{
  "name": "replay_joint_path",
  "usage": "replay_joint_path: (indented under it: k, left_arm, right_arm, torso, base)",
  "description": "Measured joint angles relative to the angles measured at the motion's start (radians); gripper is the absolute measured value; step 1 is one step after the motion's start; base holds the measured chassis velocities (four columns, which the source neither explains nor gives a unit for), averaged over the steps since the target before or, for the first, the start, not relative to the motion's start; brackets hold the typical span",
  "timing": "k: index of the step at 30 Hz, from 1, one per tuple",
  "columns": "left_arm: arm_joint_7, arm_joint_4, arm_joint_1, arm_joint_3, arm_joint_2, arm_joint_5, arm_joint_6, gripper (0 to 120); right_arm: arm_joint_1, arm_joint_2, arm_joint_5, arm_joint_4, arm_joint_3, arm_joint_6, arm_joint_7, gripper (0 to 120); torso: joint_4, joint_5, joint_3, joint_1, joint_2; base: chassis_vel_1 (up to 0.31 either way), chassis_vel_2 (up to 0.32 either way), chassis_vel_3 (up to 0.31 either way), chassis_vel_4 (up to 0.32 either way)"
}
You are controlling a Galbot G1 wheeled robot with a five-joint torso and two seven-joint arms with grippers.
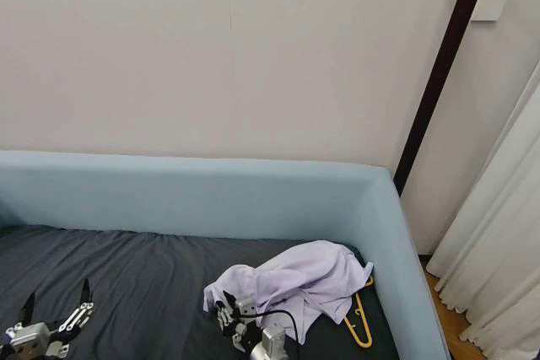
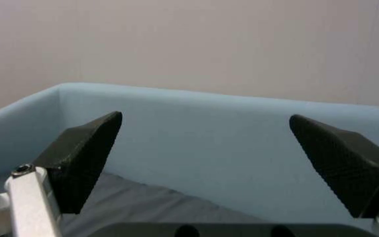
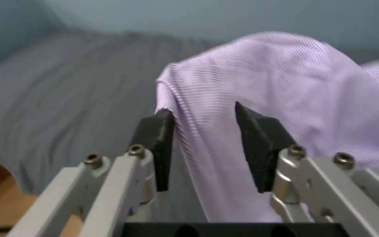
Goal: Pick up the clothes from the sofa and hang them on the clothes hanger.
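Closest to the camera was the right gripper [image 1: 226,314], at the left edge of the purple shirt [image 1: 295,280]. Its two black fingers [image 3: 158,145] stood partly open, one on each side of a raised fold of the shirt [image 3: 275,74]. The fold sat in the gap, but it did not look squeezed tight yet.

The left gripper [image 1: 55,319] hung over the dark seat [image 1: 126,267] far off to the left. It was wide open [image 2: 204,118] and held nothing.

The shirt lay in a heap on the seat, near the right end of the blue sofa [image 1: 211,191]. An orange hanger [image 1: 361,319] lay just beside it, with its top part tucked under the cloth.

A few things could go wrong. The fingers were around a small fold only, so the thin cloth could slide out when the arm lifts. And since the hanger was partly under the shirt, a pull could drag it along or knock it away.
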Motion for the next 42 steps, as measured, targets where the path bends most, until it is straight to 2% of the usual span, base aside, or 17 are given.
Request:
replay_joint_path:
  k: [1,2,4,6,7,8,11,13,16,17,20,26,33,38,41,42]
  left_arm:
    - [0.0,-0.001,-0.003,0.006,-0.001,0.0,0.0,100]
    - [0.0,-0.001,-0.003,0.006,-0.001,0.0,0.0,100]
    - [0.006,-0.005,-0.006,0.017,-0.003,0.003,0.0,100]
    - [0.011,-0.009,-0.006,0.02,-0.004,0.009,0.0,100]
    - [0.011,-0.009,-0.006,0.02,-0.004,0.009,0.0,100]
    - [0.012,-0.013,-0.005,0.021,-0.004,0.009,0.0,100]
    - [0.014,-0.02,0.001,0.019,-0.004,0.01,-0.005,100]
    - [0.014,-0.02,0.003,0.017,-0.005,0.012,-0.009,100]
    - [0.015,-0.023,0.01,0.017,-0.012,0.017,-0.016,100]
    - [0.015,-0.023,0.01,0.017,-0.012,0.017,-0.016,100]
    - [0.015,-0.027,0.017,0.023,-0.02,0.026,-0.018,100]
    - [0.014,-0.036,0.023,0.023,-0.025,0.034,-0.019,100]
    - [0.013,-0.046,0.035,0.022,-0.031,0.045,-0.025,100]
    - [0.013,-0.051,0.058,0.024,-0.034,0.07,-0.049,100]
    - [0.013,-0.051,0.064,0.023,-0.038,0.074,-0.058,100]
    - [0.013,-0.051,0.064,0.023,-0.038,0.074,-0.058,100]
  right_arm:
    - [-0.003,-0.006,0.036,0.041,0.004,-0.067,0.062,44]
    - [-0.003,-0.006,0.036,0.041,0.004,-0.067,0.062,44]
    - [-0.009,-0.018,0.104,0.125,0.033,-0.201,0.172,54]
    - [-0.008,-0.046,0.081,0.172,0.069,-0.284,0.204,64]
    - [-0.008,-0.046,0.081,0.172,0.069,-0.284,0.204,64]
    - [-0.005,-0.066,0.044,0.178,0.092,-0.32,0.201,69]
    - [0.014,-0.144,-0.079,0.134,0.166,-0.367,0.125,82]
    - [0.017,-0.174,-0.123,0.103,0.189,-0.369,0.081,86]
    - [0.008,-0.244,-0.263,-0.006,0.235,-0.314,-0.076,98]
    - [0.008,-0.244,-0.263,-0.006,0.235,-0.314,-0.076,98]
    - [-0.034,-0.29,-0.416,-0.123,0.258,-0.228,-0.188,100]
    - [-0.122,-0.318,-0.505,-0.171,0.274,-0.215,-0.255,100]
    - [-0.138,-0.28,-0.54,-0.255,0.288,-0.205,-0.285,100]
    - [-0.117,-0.245,-0.55,-0.328,0.312,-0.171,-0.366,100]
    - [-0.119,-0.244,-0.569,-0.341,0.312,-0.171,-0.39,88]
    - [-0.119,-0.244,-0.569,-0.341,0.312,-0.171,-0.39,88]
  torso:
    - [0.0001,-0.0002,0.0,0.0,0.0]
    - [0.0001,-0.0002,0.0,0.0,0.0]
    - [0.0,0.0001,0.0,0.0,0.0]
    - [0.0001,0.0001,0.0,0.0,0.0]
    - [0.0001,0.0001,0.0,0.0,0.0]
    - [0.0001,0.0002,0.0,0.0,0.0]
    - [0.0002,0.0004,0.0,0.0,0.0]
    - [0.0001,0.0,0.0,0.0,0.0]
    - [-0.0001,0.0001,0.0,0.0,0.0]
    - [-0.0001,0.0001,0.0,0.0,0.0]
    - [0.0,0.0003,0.0,0.0,0.0]
    - [-0.0001,0.0002,0.0,0.0,0.0]
    - [0.0001,0.0,0.0,0.0,0.0]
    - [0.0005,-0.0001,0.0,0.0,0.0]
    - [0.0,-0.0002,0.0,0.0,0.0]
    - [0.0,-0.0002,0.0,0.0,0.0]
  base:
    - [0.0,0.0,0.0,0.0]
    - [0.0,0.0,0.0,0.0]
    - [0.0,0.0,0.0,0.0]
    - [0.0,0.0,0.0,0.0]
    - [0.0,0.0,0.0,0.0]
    - [0.0,0.0,0.0,0.0]
    - [0.0,0.0,0.0,0.0]
    - [0.0,0.0,0.0,0.0]
    - [0.0,0.0,0.0,0.0]
    - [0.0,0.0,0.0,0.0]
    - [0.0,0.0,0.0,0.0]
    - [0.0,0.0,0.0,0.0]
    - [0.0,0.0,0.0,0.0]
    - [0.0,0.0,0.0,0.0]
    - [0.0,0.0,0.0,0.0]
    - [0.0,0.0,0.0,0.0]
